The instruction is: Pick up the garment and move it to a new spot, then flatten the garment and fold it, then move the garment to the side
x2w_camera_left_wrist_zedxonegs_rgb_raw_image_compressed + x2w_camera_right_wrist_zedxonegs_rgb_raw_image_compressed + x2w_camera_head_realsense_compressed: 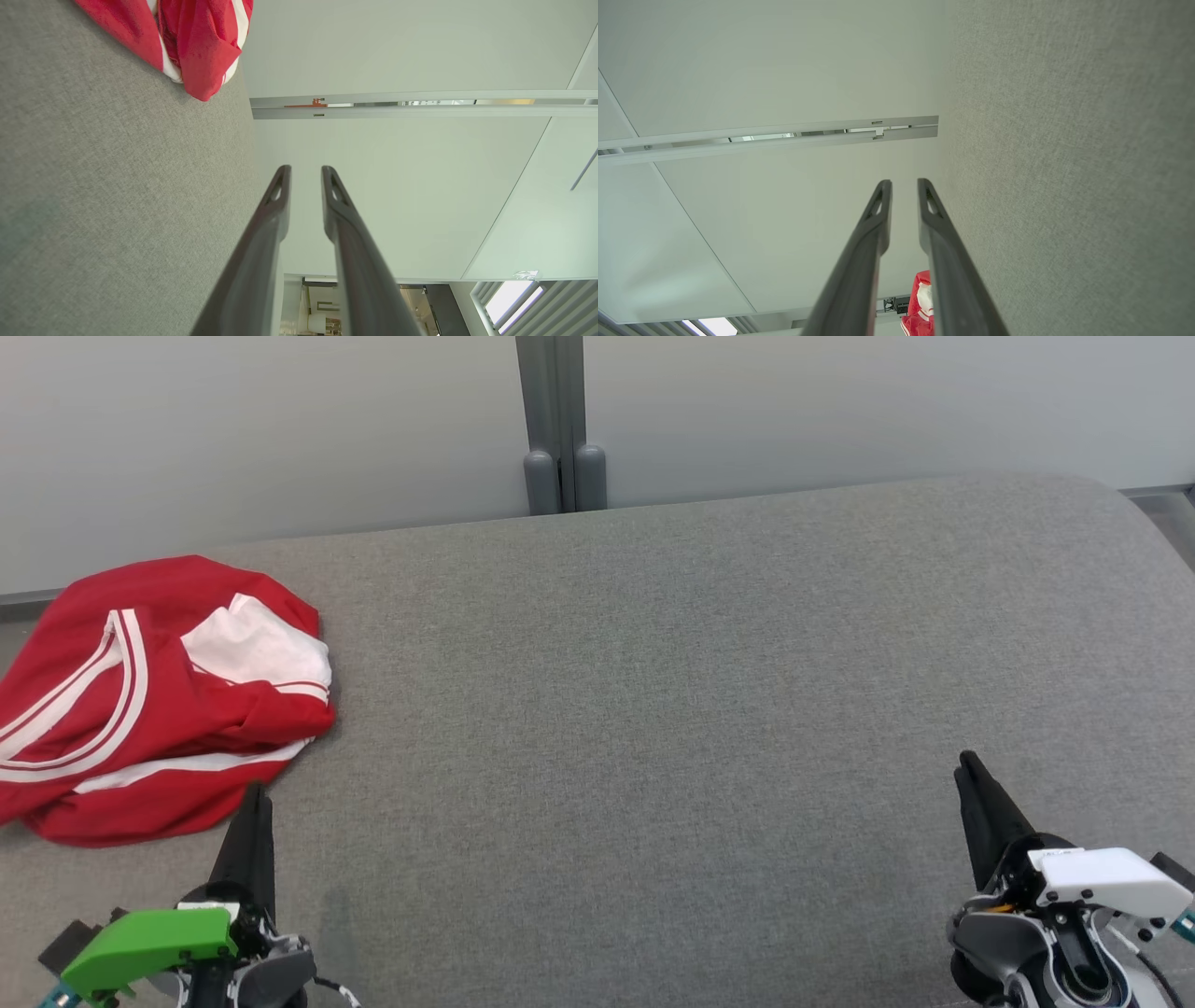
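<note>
The garment is a red piece with white stripes and a white panel, lying crumpled at the far left of the grey padded surface. My left gripper stands just below its near edge, fingers pointing at it. The left wrist view shows that gripper open by a narrow gap with nothing between its fingers, and the garment ahead at the upper left. My right gripper is far off at the lower right. It too is open by a narrow gap and holds nothing, with the garment small in the distance.
A pale wall with a grey post runs behind the surface's far edge. The grey surface stretches wide between the garment and my right gripper, with a rounded corner at the far right.
</note>
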Motion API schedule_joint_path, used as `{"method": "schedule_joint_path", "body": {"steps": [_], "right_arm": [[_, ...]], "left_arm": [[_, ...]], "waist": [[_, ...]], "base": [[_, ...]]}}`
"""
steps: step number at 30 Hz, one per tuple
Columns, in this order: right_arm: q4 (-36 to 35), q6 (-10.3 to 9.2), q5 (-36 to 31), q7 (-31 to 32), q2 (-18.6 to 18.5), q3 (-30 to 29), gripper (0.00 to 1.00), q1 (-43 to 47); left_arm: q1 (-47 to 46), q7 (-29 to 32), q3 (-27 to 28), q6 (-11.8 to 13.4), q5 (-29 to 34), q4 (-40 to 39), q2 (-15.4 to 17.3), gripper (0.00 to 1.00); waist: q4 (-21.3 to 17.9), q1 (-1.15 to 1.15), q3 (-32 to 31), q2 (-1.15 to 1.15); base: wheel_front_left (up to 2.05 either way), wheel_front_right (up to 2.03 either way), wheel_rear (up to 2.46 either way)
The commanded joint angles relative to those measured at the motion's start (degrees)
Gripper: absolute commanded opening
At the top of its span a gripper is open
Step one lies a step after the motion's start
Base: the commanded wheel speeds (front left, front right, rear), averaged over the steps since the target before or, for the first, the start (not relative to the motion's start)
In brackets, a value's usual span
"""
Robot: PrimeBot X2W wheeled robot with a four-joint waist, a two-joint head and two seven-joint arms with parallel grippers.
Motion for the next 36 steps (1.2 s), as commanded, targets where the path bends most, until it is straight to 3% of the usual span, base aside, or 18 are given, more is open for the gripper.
{"method": "schedule_joint_path", "body": {"steps": [1,12,36], "right_arm": [[0.3,0.00,0.0,0.0,0.1,0.1,1.00,0.3],[-0.8,0.00,-3.4,-3.1,-0.2,2.3,1.00,0.8],[-4.5,0.01,-26.2,-8.9,-0.2,6.1,1.00,1.5]], "left_arm": [[0.2,0.0,0.0,0.0,0.0,0.2,-0.1,1.00],[0.4,-3.1,-0.4,0.0,5.5,-0.9,0.0,1.00],[0.6,-8.8,-0.3,0.3,32.8,-4.9,0.2,1.00]], "waist": [[0.0,0.00,0.0,0.00],[0.2,0.00,0.0,0.00],[0.4,0.00,0.0,0.00]], "base": [[0.00,0.00,0.00],[0.00,0.00,0.00],[0.00,0.00,0.00]]}}
